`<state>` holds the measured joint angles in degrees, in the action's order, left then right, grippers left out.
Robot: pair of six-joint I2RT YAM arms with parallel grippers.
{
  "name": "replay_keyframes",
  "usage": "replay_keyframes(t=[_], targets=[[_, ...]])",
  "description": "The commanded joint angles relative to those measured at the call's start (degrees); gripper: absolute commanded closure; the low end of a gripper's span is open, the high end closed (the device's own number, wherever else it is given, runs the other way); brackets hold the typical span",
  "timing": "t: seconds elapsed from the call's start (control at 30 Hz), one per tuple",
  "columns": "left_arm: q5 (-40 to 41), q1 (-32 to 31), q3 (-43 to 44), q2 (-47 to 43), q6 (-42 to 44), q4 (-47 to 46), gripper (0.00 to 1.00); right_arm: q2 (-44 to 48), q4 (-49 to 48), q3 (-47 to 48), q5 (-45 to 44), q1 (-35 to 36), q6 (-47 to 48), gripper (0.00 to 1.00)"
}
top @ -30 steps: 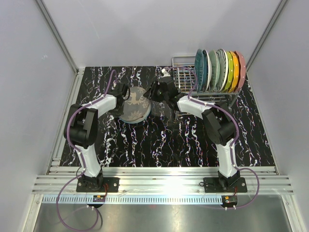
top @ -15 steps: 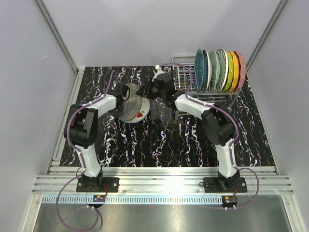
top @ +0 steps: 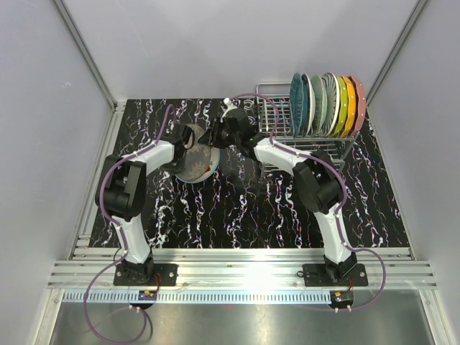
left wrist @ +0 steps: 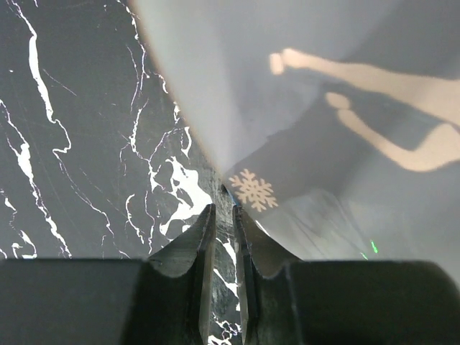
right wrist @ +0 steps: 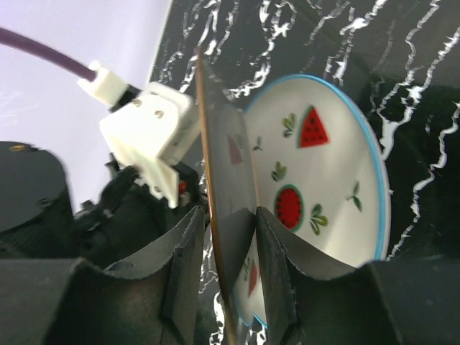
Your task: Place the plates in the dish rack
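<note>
A dark grey-brown plate (top: pixel 192 136) with pale motifs stands nearly on edge at the table's back left. Its patterned face fills the left wrist view (left wrist: pixel 323 86). My right gripper (top: pixel 213 136) is partly open around its rim, and the plate (right wrist: pixel 231 169) sits between the jaws (right wrist: pixel 228 215). My left gripper (top: pixel 184 139) is shut and empty at the plate's left side, with its tips (left wrist: pixel 223 210) just below the plate's edge. A white watermelon plate (top: pixel 199 171) lies flat beneath and also shows in the right wrist view (right wrist: pixel 323 180). The chrome dish rack (top: pixel 275 118) holds several upright plates (top: pixel 327 104).
The rack's left slots near my right arm hold no plates. Grey walls and metal rails (top: pixel 108 151) border the black marbled table (top: pixel 237 208). The left wrist's white mount (right wrist: pixel 147 129) is close behind the upright plate.
The dark plate went from lying flat to nearly upright, uncovering the watermelon plate. My right gripper moved left and up with its rim. The left gripper stayed at the plate's left edge.
</note>
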<state>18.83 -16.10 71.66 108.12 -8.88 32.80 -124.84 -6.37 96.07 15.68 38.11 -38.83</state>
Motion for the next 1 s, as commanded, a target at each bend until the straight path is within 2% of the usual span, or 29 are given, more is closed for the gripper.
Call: replay_keyframes(t=[0.0, 0.43, 0.6, 0.97], targets=[[-4.6, -1.4, 2.3, 0.6, -1.0, -5.1, 0.82, -1.2, 2.5, 3.1, 2.9, 3.0, 0.2, 0.59], [-4.9, -1.4, 2.1, 0.1, -1.1, -5.5, 0.82, -2.8, 8.0, 5.4, 0.7, 3.5, 0.9, 0.6], [-5.0, -1.5, 2.1, 0.2, -1.1, -5.5, 0.82, -3.3, 7.6, 5.4, 0.4, 3.5, -0.4, 0.7], [-5.0, -1.6, 1.9, -1.0, -1.2, -5.6, 0.82, -2.7, 7.5, 5.3, -1.2, 3.4, -2.0, 0.82]])
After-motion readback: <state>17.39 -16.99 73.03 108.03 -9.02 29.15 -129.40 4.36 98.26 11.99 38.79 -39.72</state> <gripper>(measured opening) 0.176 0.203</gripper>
